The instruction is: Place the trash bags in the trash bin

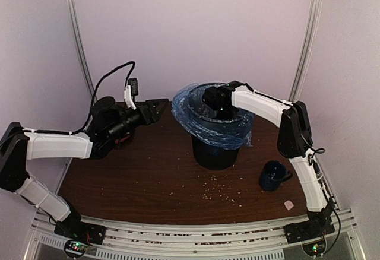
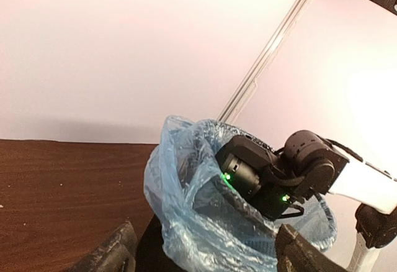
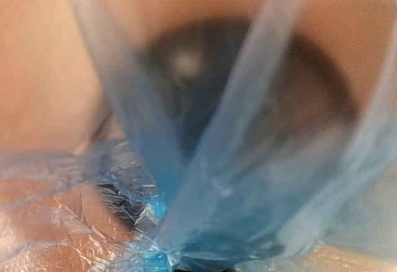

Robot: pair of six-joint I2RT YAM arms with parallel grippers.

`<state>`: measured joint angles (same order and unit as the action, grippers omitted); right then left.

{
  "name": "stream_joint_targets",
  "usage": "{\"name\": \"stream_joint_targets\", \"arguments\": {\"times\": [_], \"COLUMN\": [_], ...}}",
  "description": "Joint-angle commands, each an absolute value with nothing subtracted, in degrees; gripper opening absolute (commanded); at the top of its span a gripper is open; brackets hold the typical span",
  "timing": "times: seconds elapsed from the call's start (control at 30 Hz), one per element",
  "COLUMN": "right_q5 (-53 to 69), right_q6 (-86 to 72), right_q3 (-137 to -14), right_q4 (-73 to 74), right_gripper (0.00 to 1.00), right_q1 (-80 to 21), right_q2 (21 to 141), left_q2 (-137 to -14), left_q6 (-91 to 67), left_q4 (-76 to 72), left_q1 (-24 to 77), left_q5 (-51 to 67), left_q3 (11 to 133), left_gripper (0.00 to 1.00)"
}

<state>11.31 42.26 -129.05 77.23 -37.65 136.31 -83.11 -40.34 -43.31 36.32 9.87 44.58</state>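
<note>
The black mesh trash bin (image 1: 215, 153) stands on the brown table, right of centre. The light-blue trash bag (image 1: 191, 120) lines its mouth, its glossy film folded out over the rim all round. My right gripper (image 1: 221, 113) reaches down inside the bag's mouth, its fingers hidden. In the right wrist view taut blue film of the trash bag (image 3: 248, 179) fans up from the bottom edge, as if pinched there. My left gripper (image 1: 152, 110) hovers left of the bin, open and empty. From its wrist, the trash bag (image 2: 186, 222) and the right wrist (image 2: 260, 172) lie ahead between its fingers (image 2: 118, 250).
A dark blue mug (image 1: 273, 176) stands right of the bin, beside the right arm. Pale crumbs (image 1: 219, 192) are scattered over the table (image 1: 136, 171) in front of the bin. A small pinkish scrap (image 1: 289, 204) lies at the near right corner. White walls enclose the back.
</note>
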Motion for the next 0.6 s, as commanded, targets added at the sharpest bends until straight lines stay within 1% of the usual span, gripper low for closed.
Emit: {"name": "stream_joint_targets", "arguments": {"times": [0.0,0.1,0.33,0.57], "right_q5": [10.92,10.97,11.41,11.8], "right_q6": [42.89,42.89,42.88,42.88], "right_q3": [-128.74,-128.76,-128.56,-128.76], "right_q4": [77.76,77.74,77.78,77.68], "right_gripper": [0.0,0.0,0.0,0.0], "right_q1": [-38.32,-38.32,-38.34,-38.32], "right_q2": [137.34,137.27,137.19,137.41], "left_q2": [-90.47,-95.89,-105.08,-113.41], "left_q6": [-41.25,-42.16,-46.74,-48.8], "left_q4": [-38.13,-34.22,-37.0,-38.26], "left_q1": [36.07,36.04,36.29,36.58], "left_q5": [11.17,10.56,13.16,15.84], "left_q3": [53.61,58.09,55.39,55.92], "left_gripper": [0.8,0.78,0.74,0.74]}}
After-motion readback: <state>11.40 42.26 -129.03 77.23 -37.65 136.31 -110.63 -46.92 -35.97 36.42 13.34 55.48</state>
